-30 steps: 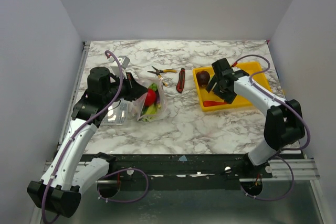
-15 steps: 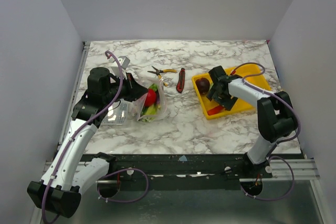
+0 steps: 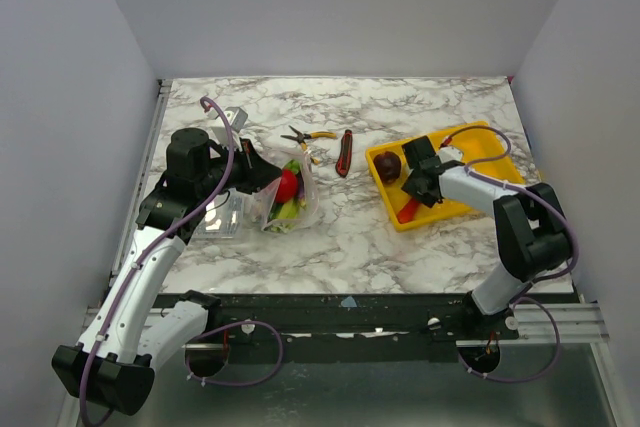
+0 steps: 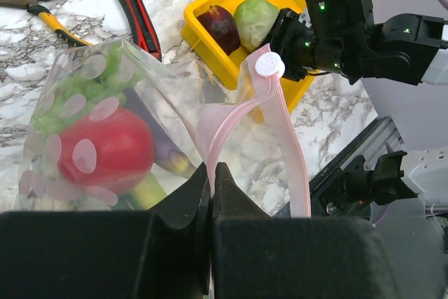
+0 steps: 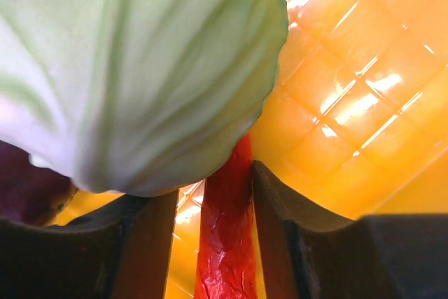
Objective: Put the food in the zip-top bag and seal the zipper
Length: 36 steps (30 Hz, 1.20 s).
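Observation:
The zip-top bag (image 3: 283,197) lies at centre left, holding red, green and purple food. My left gripper (image 3: 245,175) is shut on the zipper (image 4: 280,124) at the bag's mouth; in the left wrist view my left gripper (image 4: 211,173) pinches the pink strip, which loops upward. My right gripper (image 3: 418,185) is down in the yellow tray (image 3: 470,142). In the right wrist view its fingers (image 5: 280,208) straddle the red chili (image 5: 224,243), with a small gap at the left finger. The cabbage (image 5: 140,68) fills the view above. The maroon round one (image 3: 387,162) lies beside it.
Yellow-handled pliers (image 3: 308,137) and a red-and-black utility knife (image 3: 346,151) lie between the bag and the tray. A rigid clear box (image 3: 220,215) sits left of the bag under my left arm. Grey walls enclose the table on three sides.
My right gripper has shifted lower in the tray, and the tray has swung round with it. The left arm and the bag have not moved.

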Tool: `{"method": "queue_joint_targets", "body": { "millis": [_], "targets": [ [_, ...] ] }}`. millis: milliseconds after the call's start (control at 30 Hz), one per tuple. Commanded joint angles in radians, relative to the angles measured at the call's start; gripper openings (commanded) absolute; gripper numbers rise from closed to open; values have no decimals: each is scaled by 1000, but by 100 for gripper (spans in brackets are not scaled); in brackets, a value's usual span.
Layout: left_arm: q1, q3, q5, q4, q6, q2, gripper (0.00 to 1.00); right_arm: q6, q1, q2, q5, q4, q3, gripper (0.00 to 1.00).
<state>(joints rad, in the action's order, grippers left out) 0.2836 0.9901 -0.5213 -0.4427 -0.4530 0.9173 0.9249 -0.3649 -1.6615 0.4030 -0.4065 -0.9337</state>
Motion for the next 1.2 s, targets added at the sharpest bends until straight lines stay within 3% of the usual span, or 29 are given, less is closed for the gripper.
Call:
{"method": "queue_joint_targets", "body": {
  "millis": [0,67,200,433,533,600,733,900,1033,1167],
  "targets": [
    [-1,-4,-35,47,4,-1,0,42,5,-14,29,47,58,42],
    [-1,-4,-36,46,4,2,0,55,5,2,29,45,60,29],
    [-2,-4,-32,47,4,2,0,76,6,62,41,20,61,12],
    [-1,-4,-38,46,0,4,0,60,5,269,102,-24,63,1],
    [-1,-5,-47,50,-3,5,0,17,5,356,99,-2,76,0],
    [-1,-5,-51,53,-5,5,0,-99,5,427,14,92,112,0],
    [-2,-7,-51,53,-6,2,0,-326,6,594,-344,381,223,0],
    [-3,-8,-56,58,-10,1,0,-357,3,703,-720,623,257,0],
    [-4,-8,-54,58,-10,0,0,-327,-38,744,-878,726,232,0],
    [-6,-8,-57,58,-12,1,0,-284,-154,745,-887,794,198,0]
  ]
}}
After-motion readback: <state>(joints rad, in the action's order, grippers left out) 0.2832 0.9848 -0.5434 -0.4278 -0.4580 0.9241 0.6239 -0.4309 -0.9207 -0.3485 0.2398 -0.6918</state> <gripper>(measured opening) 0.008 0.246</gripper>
